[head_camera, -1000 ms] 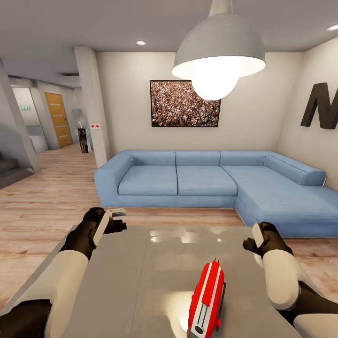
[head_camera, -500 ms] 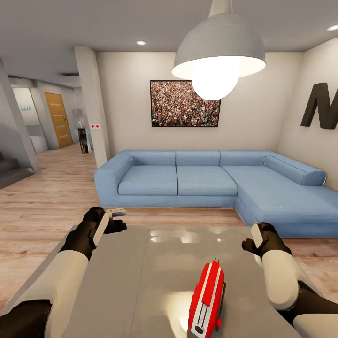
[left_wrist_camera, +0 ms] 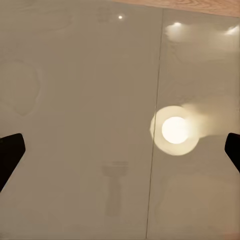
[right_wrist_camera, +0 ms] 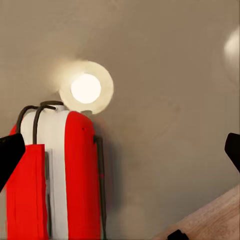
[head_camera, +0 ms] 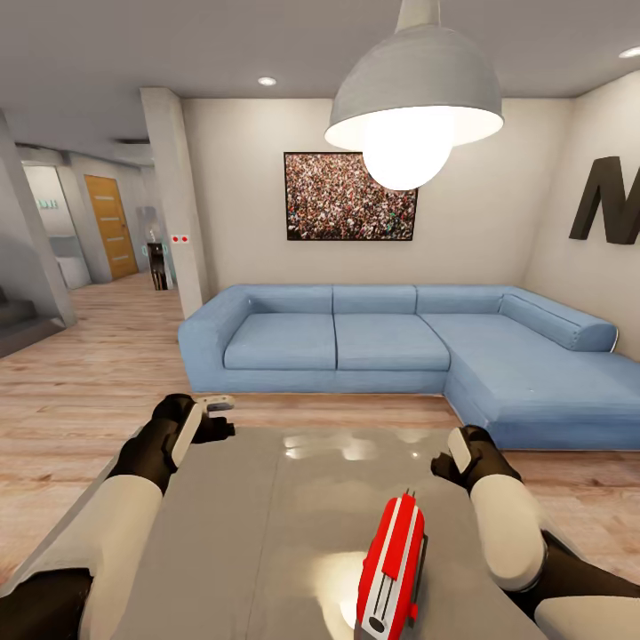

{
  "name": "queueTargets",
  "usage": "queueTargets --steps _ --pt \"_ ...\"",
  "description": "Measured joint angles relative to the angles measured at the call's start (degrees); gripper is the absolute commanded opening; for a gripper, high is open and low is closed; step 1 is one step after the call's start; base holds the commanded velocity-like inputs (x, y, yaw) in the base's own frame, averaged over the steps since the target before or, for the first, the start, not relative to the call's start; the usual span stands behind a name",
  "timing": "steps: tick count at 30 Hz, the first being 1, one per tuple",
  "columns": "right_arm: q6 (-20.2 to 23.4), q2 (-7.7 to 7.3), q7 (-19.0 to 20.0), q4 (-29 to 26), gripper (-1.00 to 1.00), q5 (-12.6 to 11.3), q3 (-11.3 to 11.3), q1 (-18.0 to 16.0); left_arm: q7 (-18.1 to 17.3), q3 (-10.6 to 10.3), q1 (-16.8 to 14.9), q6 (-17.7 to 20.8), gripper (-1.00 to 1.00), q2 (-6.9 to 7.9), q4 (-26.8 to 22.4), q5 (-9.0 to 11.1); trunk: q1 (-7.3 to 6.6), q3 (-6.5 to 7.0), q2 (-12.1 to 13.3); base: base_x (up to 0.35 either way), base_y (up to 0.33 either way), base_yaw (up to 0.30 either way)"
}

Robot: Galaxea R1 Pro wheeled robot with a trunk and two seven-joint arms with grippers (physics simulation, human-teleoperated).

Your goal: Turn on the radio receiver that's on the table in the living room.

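On the table (head_camera: 267, 533), near its front edge and right of centre, the radio receiver (head_camera: 393, 569) is lying with its red body pointing away from me, thin wire handle at the far end. I'm holding both arms out over the glossy grey top. My right gripper (head_camera: 452, 462) is hovering above the table just beyond and slightly to the right of the radio, not touching it. In the right wrist view the radio (right_wrist_camera: 55, 175) is sitting off to one side between my two dark fingertips (right_wrist_camera: 10, 155), close to one of them and well apart from the other; fingers are spread wide, nothing between them being gripped. The wire handle (right_wrist_camera: 35, 117) is showing at the radio's end next to a bright lamp reflection (right_wrist_camera: 86, 88) on the tabletop. A strip of wood floor (right_wrist_camera: 210, 220) is showing past the table edge.

My left gripper (head_camera: 218, 416) is hanging over the far left corner of the table, well apart from the radio. In the left wrist view its fingertips (left_wrist_camera: 10, 152) are sitting at opposite edges, wide apart, with bare grey tabletop (left_wrist_camera: 75, 100) under them.

Beyond the table the blue sofa (head_camera: 391, 342), the framed crowd picture (head_camera: 350, 196) and the grey pendant lamp (head_camera: 413, 93) are marking the living room.
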Motion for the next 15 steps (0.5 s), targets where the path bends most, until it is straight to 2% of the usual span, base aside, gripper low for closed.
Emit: queueTargets --steps 2,3,8,9,15 --pt "-0.1 0.65 -0.1 0.0 1.00 0.0 0.0 0.0 0.0 0.0 0.0 0.0 1.00 0.03 0.0 0.0 0.00 0.00 0.0 0.000 0.000 0.000" --pt "-0.3 1.58 -0.3 0.1 1.00 -0.1 0.6 0.0 0.0 0.0 0.2 0.0 1.00 0.06 0.0 0.0 0.00 0.00 0.0 0.000 0.000 0.000" --pt "-0.5 2.26 -0.5 0.1 1.00 0.1 2.4 0.0 0.0 0.0 0.4 0.0 1.00 0.07 0.0 0.0 0.00 0.00 0.0 0.000 0.000 0.000" --pt "-0.9 3.12 -0.6 0.1 1.00 -0.1 2.9 0.0 0.0 0.0 0.4 0.0 1.00 0.06 0.0 0.0 0.00 0.00 0.0 0.000 0.000 0.000" --pt "-1.1 3.53 -0.6 0.1 1.00 0.1 3.1 0.0 0.0 0.0 0.4 0.0 1.00 0.20 0.0 0.0 0.00 0.00 0.0 0.000 0.000 0.000"
